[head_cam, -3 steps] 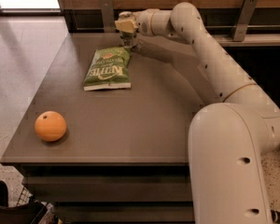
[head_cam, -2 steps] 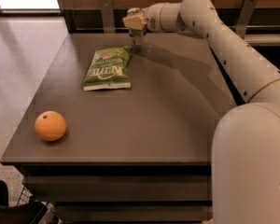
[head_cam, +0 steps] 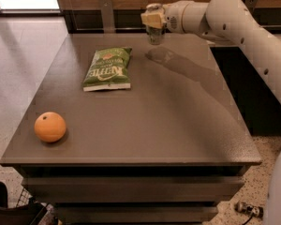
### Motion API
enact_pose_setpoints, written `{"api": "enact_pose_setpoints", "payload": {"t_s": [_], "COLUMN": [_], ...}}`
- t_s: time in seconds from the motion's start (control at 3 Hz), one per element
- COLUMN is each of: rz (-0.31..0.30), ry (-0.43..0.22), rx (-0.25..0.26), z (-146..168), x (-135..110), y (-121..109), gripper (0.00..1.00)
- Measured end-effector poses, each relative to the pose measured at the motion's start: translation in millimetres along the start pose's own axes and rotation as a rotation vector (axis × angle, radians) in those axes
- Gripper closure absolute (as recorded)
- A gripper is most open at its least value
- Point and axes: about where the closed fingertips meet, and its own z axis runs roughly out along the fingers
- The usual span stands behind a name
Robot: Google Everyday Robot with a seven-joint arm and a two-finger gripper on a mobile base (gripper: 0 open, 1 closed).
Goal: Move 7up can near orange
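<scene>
While the pincer [head_cam: 153, 21] hangs over the far edge of the desk [head_cam: 159, 125], clamped on the top of the can [head_cam: 155, 34], the carry step looks underway. Next call: a long sweep to the orange [head_cam: 50, 126], well apart at the near left corner. Only the chip bag [head_cam: 107, 68] lies between them, so pass above or around it.

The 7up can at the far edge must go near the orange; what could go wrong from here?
The gripper is at the 7up can by the far edge of the table; a weak hold could drop it behind.
The chip bag lies roughly between can and orange; a low path may snag it.
The orange sits near the front-left corner; a bump may roll it off.
</scene>
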Motion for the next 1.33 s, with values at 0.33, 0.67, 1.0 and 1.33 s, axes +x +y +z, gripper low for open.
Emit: {"api": "enact_pose_setpoints", "payload": {"t_s": [0.33, 0.67, 1.0, 1.33], "rz": [0.009, 0.023, 0.035, 0.017], "ry": [-0.038, -0.069, -0.138, -0.184], "rx": [0.054, 0.113, 0.094, -0.012], "z": [-45.2, -89.0, -124.5, -132.0], "x": [-7.8, -8.1, -10.8, -23.6], "y": [1.6, 6.4, 22.0, 60.4], "gripper": [1.0, 1.0, 1.0, 1.0]}}
